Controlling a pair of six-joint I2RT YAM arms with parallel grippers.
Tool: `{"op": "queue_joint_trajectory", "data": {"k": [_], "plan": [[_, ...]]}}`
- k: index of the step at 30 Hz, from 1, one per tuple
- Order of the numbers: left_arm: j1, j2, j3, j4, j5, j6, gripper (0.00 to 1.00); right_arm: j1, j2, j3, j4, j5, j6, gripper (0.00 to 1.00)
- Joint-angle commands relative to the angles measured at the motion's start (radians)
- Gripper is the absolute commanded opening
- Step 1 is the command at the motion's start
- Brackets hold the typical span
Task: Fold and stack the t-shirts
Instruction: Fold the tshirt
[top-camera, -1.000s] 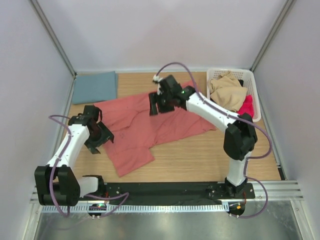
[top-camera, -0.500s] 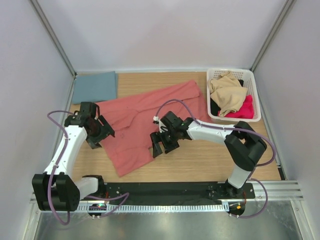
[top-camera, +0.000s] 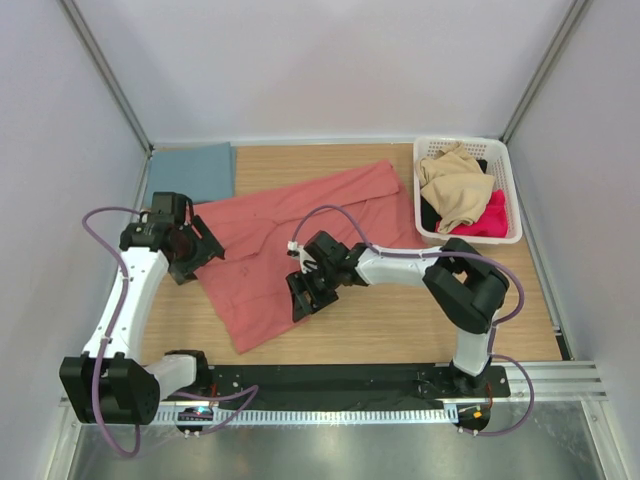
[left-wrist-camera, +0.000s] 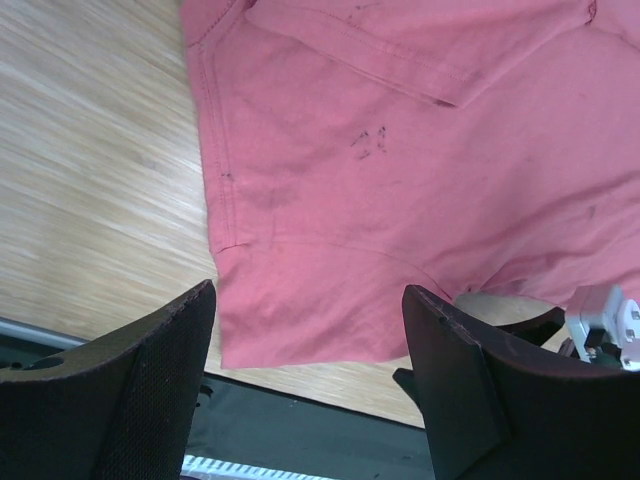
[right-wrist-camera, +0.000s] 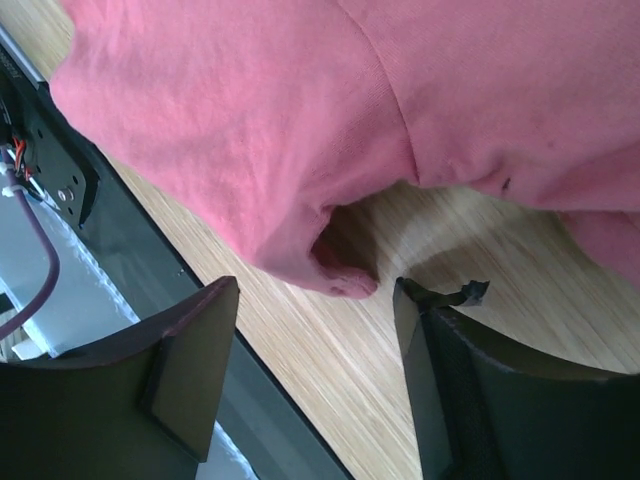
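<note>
The salmon-red t-shirt (top-camera: 270, 230) lies spread out and wrinkled across the middle of the table. The dusty teal-blue t-shirt (top-camera: 190, 172) lies folded flat at the back left corner. My left gripper (top-camera: 198, 252) is open and empty over the salmon shirt's left edge. In the left wrist view the left gripper (left-wrist-camera: 310, 400) hovers above the shirt (left-wrist-camera: 400, 150). My right gripper (top-camera: 302, 297) is open at the shirt's near edge. In the right wrist view the right gripper (right-wrist-camera: 320, 390) has a bunched corner of the shirt (right-wrist-camera: 335, 275) just ahead of its jaws, not gripped.
A white basket (top-camera: 508, 190) at the back right holds beige cloth (top-camera: 455, 185) and bright pink cloth (top-camera: 488, 215). The black base rail (top-camera: 340, 380) runs along the table's near edge. Bare wood shows to the right of the right gripper.
My right gripper has swept from the back middle of the salmon shirt to its near edge, and the shirt lies nearly as it did before. My left gripper has moved slightly back.
</note>
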Motion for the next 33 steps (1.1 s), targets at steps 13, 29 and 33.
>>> {"op": "queue_joint_trajectory", "data": {"k": [13,29,33], "plan": [[0.004,0.026,0.094,0.002,-0.026,0.059,0.77,-0.138,0.036,0.19,0.192,-0.155,0.363,0.01],[0.001,0.187,0.053,0.041,0.088,0.046,0.77,-0.34,0.348,0.688,-0.01,-0.205,0.354,0.56],[0.001,0.201,-0.027,0.044,0.063,-0.046,0.75,-0.34,0.273,0.73,-0.321,-0.058,0.146,0.59]]}}
